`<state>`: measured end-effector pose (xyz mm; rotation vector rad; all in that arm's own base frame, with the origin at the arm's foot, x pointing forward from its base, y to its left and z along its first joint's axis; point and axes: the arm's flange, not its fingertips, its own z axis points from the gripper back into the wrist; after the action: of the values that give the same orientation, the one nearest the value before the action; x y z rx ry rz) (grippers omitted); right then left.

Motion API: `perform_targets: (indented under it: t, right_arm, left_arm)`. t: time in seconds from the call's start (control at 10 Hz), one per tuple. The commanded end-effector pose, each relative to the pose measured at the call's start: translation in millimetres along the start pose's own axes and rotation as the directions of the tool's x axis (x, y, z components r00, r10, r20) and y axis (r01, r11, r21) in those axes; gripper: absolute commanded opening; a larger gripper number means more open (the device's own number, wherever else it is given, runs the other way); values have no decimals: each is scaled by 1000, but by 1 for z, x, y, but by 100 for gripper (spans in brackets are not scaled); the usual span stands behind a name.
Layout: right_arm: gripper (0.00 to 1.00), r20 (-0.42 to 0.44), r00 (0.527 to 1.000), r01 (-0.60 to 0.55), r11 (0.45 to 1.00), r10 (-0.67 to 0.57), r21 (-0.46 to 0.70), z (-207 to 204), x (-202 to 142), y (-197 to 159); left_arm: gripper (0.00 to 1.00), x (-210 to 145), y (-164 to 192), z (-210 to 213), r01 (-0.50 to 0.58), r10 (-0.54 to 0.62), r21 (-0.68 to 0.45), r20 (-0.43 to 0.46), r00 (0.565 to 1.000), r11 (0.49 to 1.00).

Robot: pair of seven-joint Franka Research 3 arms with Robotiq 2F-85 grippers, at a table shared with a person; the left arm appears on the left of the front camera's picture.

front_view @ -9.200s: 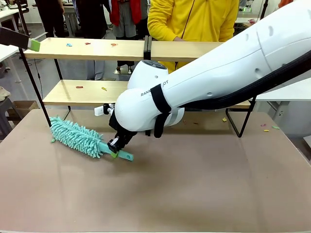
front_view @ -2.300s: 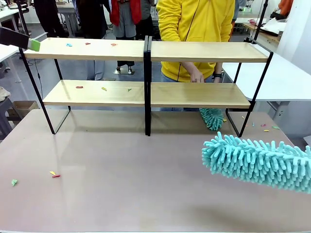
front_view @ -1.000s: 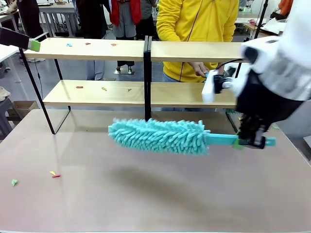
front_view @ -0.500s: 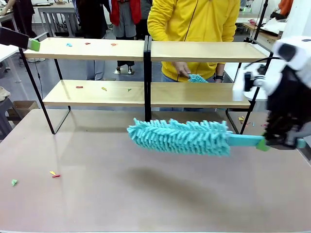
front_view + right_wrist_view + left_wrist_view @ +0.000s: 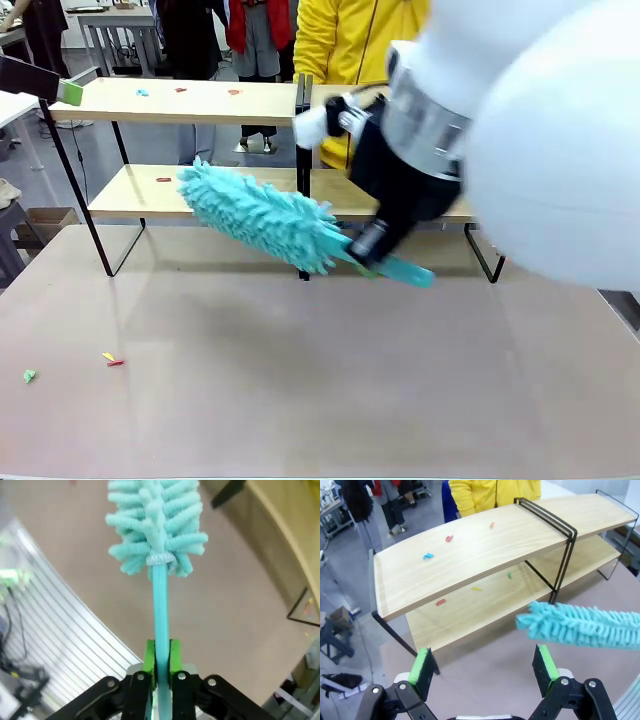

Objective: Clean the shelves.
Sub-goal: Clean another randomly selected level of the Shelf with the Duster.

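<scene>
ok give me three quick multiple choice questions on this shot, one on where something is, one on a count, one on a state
1. Where is the fluffy head of the duster?
A. flat on the tabletop
B. raised, by the lower left board of the shelves
C. on the top right board

2. How many small coloured scraps lie on the top left board?
A. none
B. seven
C. three

3. What state is the left end effector in?
A. open, holding nothing
B. shut on the duster handle
C. shut on a cloth

Answers:
1 B: the front view shows the head in the air against that board, its handle clamped in the right end effector.
2 C: one blue, one red and one orange scrap show in the left wrist view.
3 A: its green pads stand wide apart with nothing between them.
</scene>
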<state>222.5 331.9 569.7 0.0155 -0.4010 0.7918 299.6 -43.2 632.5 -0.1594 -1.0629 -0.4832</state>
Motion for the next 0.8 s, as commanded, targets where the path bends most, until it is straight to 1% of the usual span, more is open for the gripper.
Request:
perform_targets:
  t: [0.0, 0.1, 0.2, 0.3, 0.4, 0.5, 0.6, 0.7]
  right_arm:
    - [13, 60, 991, 121, 989, -116, -82, -2, 32, 4]
    - [13, -16, 996, 83, 991, -85, -103, -3, 30, 10]
    - [13, 30, 998, 58, 998, -57, -12, 1, 18, 5]
    - [13, 30, 998, 58, 998, -57, -12, 1, 18, 5]
    - [13, 23, 997, 77, 996, -76, -39, -4, 27, 7]
    - [13, 11, 996, 85, 996, -84, -41, -9, 34, 12]
    - [13, 17, 993, 117, 993, -116, -34, -15, 53, 18]
    - [13, 4, 989, 146, 988, -146, -51, -26, 76, 24]
  left_arm:
    - [100, -1, 0, 0, 0, 0, 6, 5, 1000, 1000]
    - [100, -1, 0, 0, 0, 0, 6, 5, 1000, 1000]
    - [100, -1, 0, 0, 0, 0, 6, 5, 1000, 1000]
    - [100, -1, 0, 0, 0, 0, 6, 5, 1000, 1000]
    - [100, -1, 0, 0, 0, 0, 6, 5, 1000, 1000]
    - [100, -1, 0, 0, 0, 0, 6, 5, 1000, 1000]
    - [100, -1, 0, 0, 0, 0, 6, 5, 1000, 1000]
    - [100, -1, 0, 0, 0, 0, 6, 5, 1000, 1000]
